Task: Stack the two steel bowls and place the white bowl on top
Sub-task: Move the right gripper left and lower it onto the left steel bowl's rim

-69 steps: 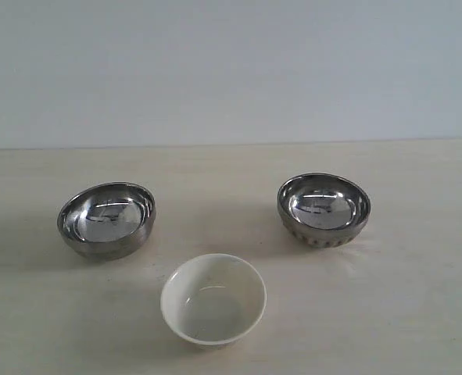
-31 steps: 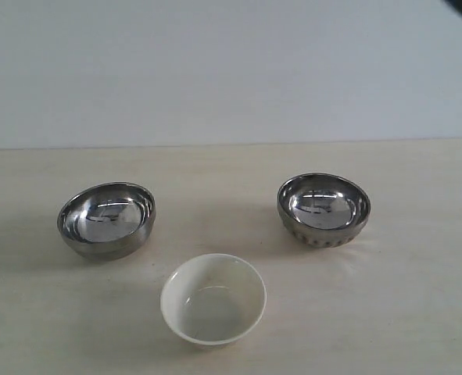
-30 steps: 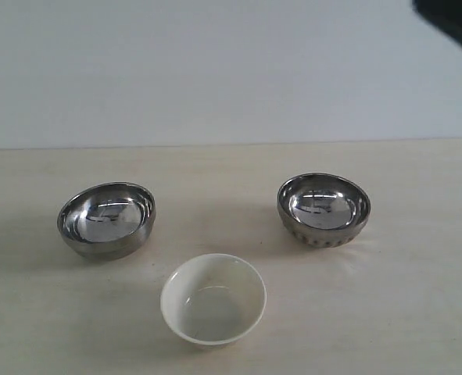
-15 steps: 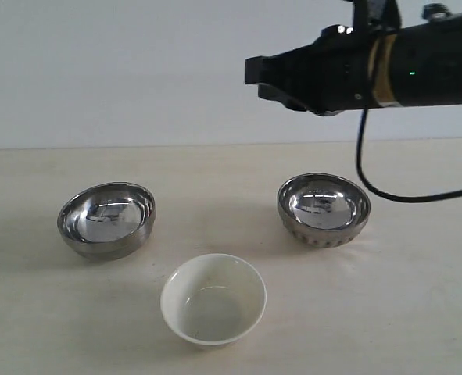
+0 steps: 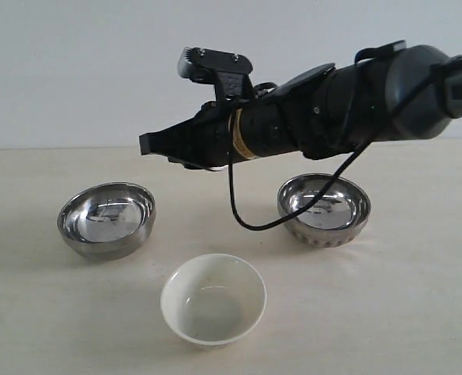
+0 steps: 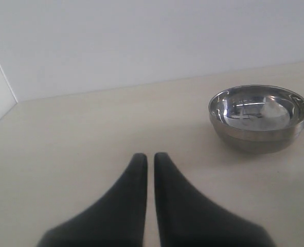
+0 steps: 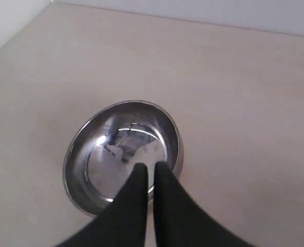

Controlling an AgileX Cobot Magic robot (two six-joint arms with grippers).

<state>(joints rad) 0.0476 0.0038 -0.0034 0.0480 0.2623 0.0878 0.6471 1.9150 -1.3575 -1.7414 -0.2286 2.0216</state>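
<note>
The smooth steel bowl (image 5: 105, 219) stands at the left of the table, the ribbed steel bowl (image 5: 323, 209) at the right, and the white bowl (image 5: 213, 298) in front between them. All three are apart and empty. My right gripper (image 5: 147, 145) reaches across from the right, above the table, with its tip just up and right of the smooth bowl. In the right wrist view its shut fingers (image 7: 150, 165) hang over the smooth bowl (image 7: 90, 164). My left gripper (image 6: 147, 155) is shut and empty, well above the table, with the smooth bowl (image 6: 258, 117) off to one side. The left arm is outside the exterior view.
The black right arm (image 5: 332, 109) and its hanging cable (image 5: 242, 215) span the air above the ribbed bowl. The pale wooden table (image 5: 418, 312) ends at a plain white wall (image 5: 74, 70) behind.
The right arm came in from the upper right and swept leftward across the table until its tip was near the smooth bowl. None of the bowls has moved.
</note>
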